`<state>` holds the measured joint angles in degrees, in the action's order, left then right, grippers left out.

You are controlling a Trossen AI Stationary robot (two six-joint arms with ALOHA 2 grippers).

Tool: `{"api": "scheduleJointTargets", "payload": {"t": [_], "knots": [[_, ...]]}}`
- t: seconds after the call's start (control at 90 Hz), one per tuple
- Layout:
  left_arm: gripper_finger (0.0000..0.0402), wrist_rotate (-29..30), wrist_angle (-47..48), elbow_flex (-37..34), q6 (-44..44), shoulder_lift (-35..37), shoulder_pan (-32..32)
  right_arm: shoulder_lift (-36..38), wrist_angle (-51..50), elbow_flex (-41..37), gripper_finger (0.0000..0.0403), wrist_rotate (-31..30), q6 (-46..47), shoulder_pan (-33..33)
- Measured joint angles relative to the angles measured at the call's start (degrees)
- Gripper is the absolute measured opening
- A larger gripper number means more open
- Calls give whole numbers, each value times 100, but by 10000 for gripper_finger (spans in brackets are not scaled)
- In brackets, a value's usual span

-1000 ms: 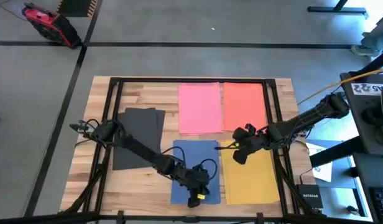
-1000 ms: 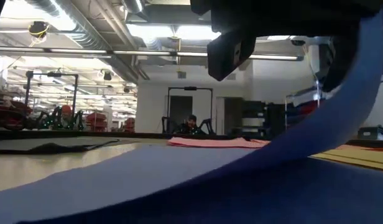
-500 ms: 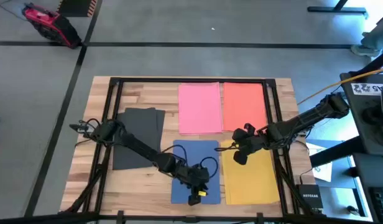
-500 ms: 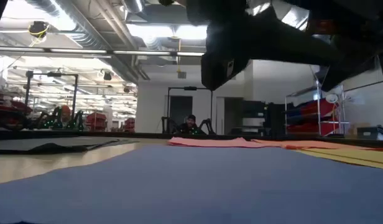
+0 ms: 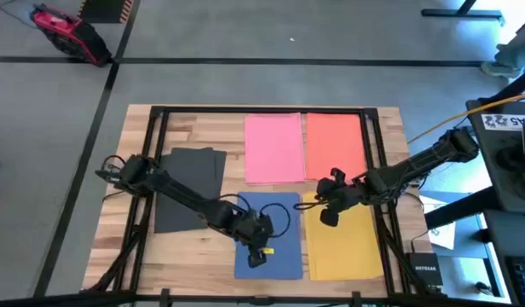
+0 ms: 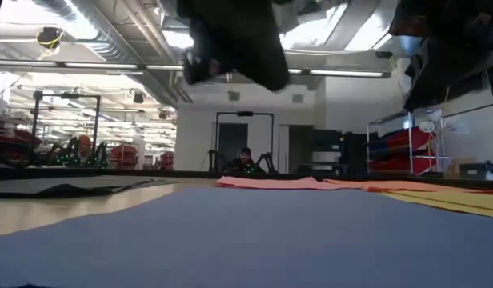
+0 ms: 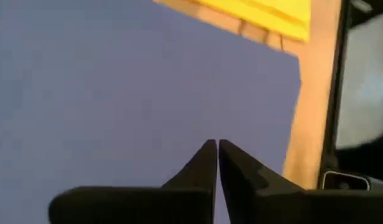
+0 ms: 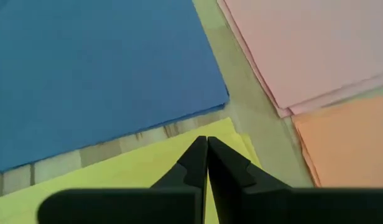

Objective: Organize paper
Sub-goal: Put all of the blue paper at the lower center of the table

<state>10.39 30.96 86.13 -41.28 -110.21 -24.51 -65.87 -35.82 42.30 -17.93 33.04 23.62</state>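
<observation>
Five stacks of paper lie flat on the wooden table: black point(image 5: 190, 183) at the left, pink point(image 5: 274, 147) and orange-red point(image 5: 335, 145) at the far side, blue point(image 5: 267, 234) and yellow point(image 5: 343, 243) at the near side. My left gripper point(image 5: 256, 256) hangs shut above the blue stack point(image 7: 117, 93), well clear of it in the low view point(image 6: 230, 48). My right gripper point(image 5: 325, 215) is shut above the far left corner of the yellow stack point(image 8: 117, 180), beside the blue stack's corner point(image 8: 98, 68).
A black frame's rails point(image 5: 152, 170) point(image 5: 377, 170) run along both sides of the table. A narrow strip of bare wood point(image 8: 241, 106) separates the stacks. A dark box point(image 5: 423, 271) sits off the table's near right corner.
A second ago the top blue sheet's near right part was raised and curled up at my left gripper. It has since dropped flat onto the stack. My left gripper has risen and gone toward the table's far edge and a little left.
</observation>
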Motion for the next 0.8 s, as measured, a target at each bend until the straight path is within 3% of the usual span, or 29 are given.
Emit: {"api": "scheduleJointTargets", "payload": {"t": [0.111,0.344,0.667,0.8], "knots": [[0,520,45,-205,-361,368,-122,90,328,-55,0,201,-556,0],[0,1553,32,-1183,-1898,1152,-592,511,2523,-1163,0,823,-756,0],[0,2247,98,-2708,-5375,2031,-1248,546,2194,-1282,0,267,-311,-2],[0,2016,878,-2772,-6367,2028,-1338,544,2195,-1206,0,-116,-332,-44]]}}
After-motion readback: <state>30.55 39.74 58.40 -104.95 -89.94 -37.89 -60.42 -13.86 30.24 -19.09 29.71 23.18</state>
